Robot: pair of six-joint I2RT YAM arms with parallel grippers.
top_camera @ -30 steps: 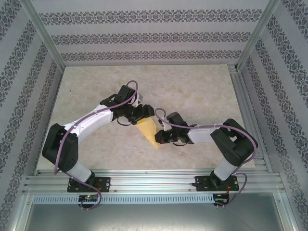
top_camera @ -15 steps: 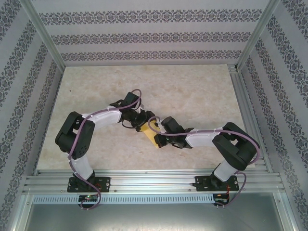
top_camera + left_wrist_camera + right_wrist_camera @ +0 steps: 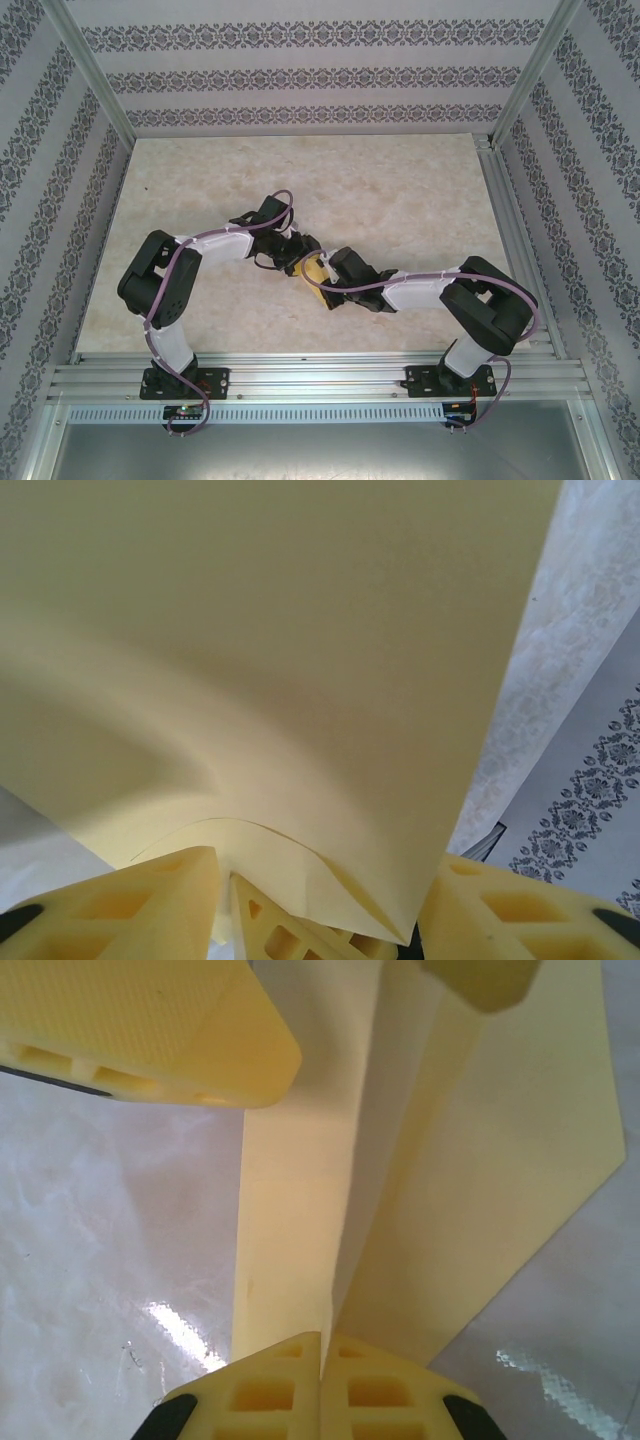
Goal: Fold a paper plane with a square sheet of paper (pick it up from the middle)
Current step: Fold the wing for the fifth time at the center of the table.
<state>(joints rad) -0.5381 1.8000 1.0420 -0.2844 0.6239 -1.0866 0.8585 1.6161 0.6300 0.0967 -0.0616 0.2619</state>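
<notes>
The square sheet of paper is partly folded. A sharp crease runs up the middle of my right wrist view, with doubled layers on its left and a wide flap spreading toward the right edge. In the top view it is a small yellow patch near the centre of the table, between my two grippers.

My right gripper is clenched on the crease, pads pressed together with the paper between them. My left gripper is released. Its fingers stand apart on either side of the sheet, which bows up between them.

I judge that the first folds are made. A narrow, pointed shape shows already, so the nose folds are made and the wing folds are left to do.
</notes>
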